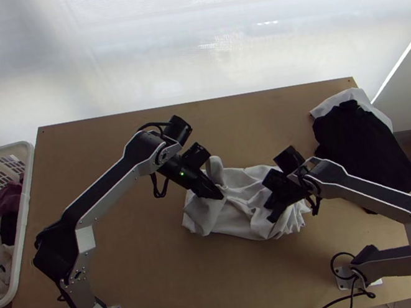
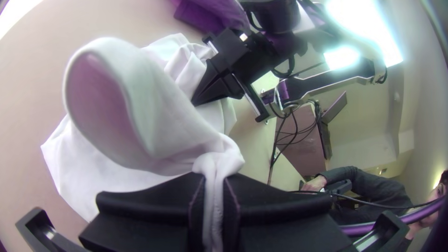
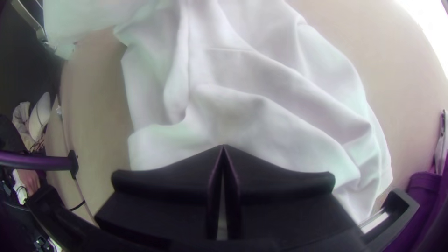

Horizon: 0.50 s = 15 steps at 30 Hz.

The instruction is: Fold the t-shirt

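A white t-shirt [image 1: 244,195] lies bunched and wrinkled near the middle of the table. My left gripper [image 1: 219,196] is over its left part. In the left wrist view, the left gripper [image 2: 214,179] is shut on a narrow pinched strip of the shirt [image 2: 172,112], and an open loop of cloth stands up beside it. Over the shirt's right part is my right gripper [image 1: 271,217]. The right wrist view has the right gripper [image 3: 223,147] with its fingertips together above the wrinkled shirt [image 3: 261,107]; no cloth can be seen between them.
A black garment [image 1: 362,150] with a white one [image 1: 347,98] under it lies at the table's right edge. On the left stands a white basket holding clothes. Bare tabletop [image 1: 140,253] extends left of the shirt.
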### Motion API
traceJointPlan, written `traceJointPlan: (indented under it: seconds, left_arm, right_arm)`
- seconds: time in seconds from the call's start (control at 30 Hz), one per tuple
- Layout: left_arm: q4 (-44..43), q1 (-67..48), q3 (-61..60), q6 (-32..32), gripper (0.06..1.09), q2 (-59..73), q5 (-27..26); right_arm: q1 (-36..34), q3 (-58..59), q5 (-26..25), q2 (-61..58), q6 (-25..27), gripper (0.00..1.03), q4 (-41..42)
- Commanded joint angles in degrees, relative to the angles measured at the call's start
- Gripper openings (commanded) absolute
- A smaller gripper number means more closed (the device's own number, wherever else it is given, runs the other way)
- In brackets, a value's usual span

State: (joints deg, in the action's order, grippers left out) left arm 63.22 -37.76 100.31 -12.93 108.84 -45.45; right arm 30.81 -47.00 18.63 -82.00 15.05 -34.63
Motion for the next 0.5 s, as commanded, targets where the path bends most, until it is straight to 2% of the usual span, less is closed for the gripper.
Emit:
traceJointPlan:
  seconds: [0.0,0.27,0.47]
  left_arm:
    - [-1.6,-3.6,4.4,1.5,0.09,3.5,-0.1]
    - [-2.0,-5.8,8.1,2.1,0.09,6.9,0.0]
    - [-3.5,-9.0,11.7,3.4,0.09,10.7,0.0]
  right_arm:
    - [-1.8,0.4,0.2,4.6,-0.1,0.02,-2.0]
    - [-4.4,0.1,0.2,10.8,0.1,0.02,-6.6]
    - [-10.9,1.8,0.2,17.4,0.6,0.02,-10.1]
